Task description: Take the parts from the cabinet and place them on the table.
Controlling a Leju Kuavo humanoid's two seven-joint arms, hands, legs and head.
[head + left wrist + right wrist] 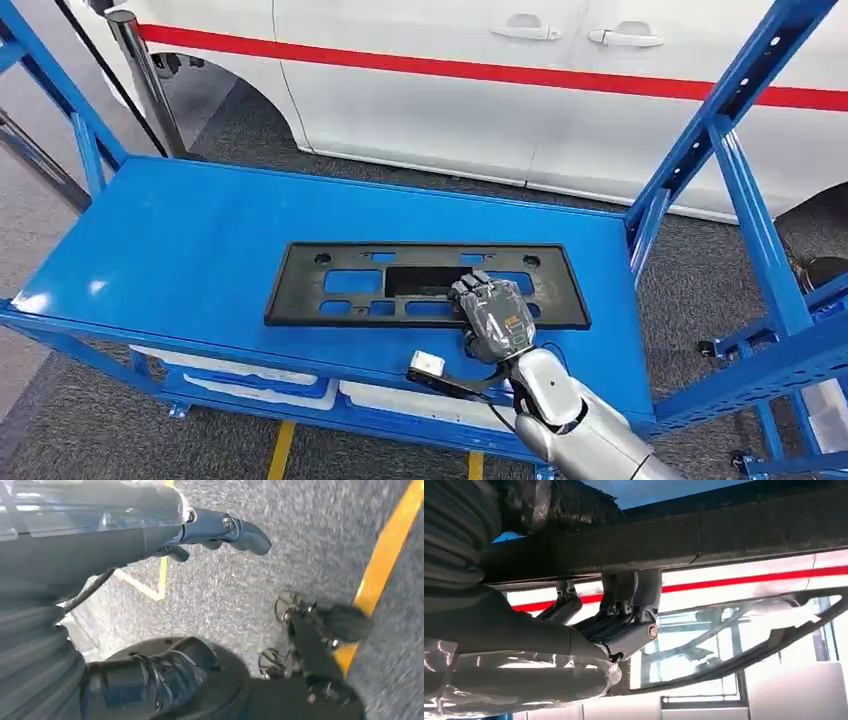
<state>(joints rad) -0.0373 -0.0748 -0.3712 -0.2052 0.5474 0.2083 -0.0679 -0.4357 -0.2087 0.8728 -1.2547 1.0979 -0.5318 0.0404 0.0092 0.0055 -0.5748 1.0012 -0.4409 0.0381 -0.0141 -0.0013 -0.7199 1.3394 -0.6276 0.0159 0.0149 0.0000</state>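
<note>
- Nearest the head camera, the robot's silver right arm (575, 415) rises from the lower edge, a small white-and-black unit (428, 364) on a cable fixed beside its wrist.
- Held up above the blue table (170, 250), the black plastic frame part (330, 300) stretches lengthwise across the middle of the top, with cut-out windows showing blue beneath.
- At the frame's right-hand portion, the right hand (492, 315) sits over the part's near rail, its fingers (478, 283) curled onto the bar between the openings.
- From the right wrist camera, the same dark fingers (629, 597) wrap up against the frame's bar (724, 540), with the thumb (561, 605) beside them; the hand is clamped on the part.
- Beyond the table stands a white car (520, 90) with a red stripe along its doors; blue uprights (745, 190) frame the right side.
- Hanging over grey carpet (300, 530) with yellow floor lines (385, 555), the left hand (215, 532) holds nothing, its fingers (250, 537) loosely bent and apart.
</note>
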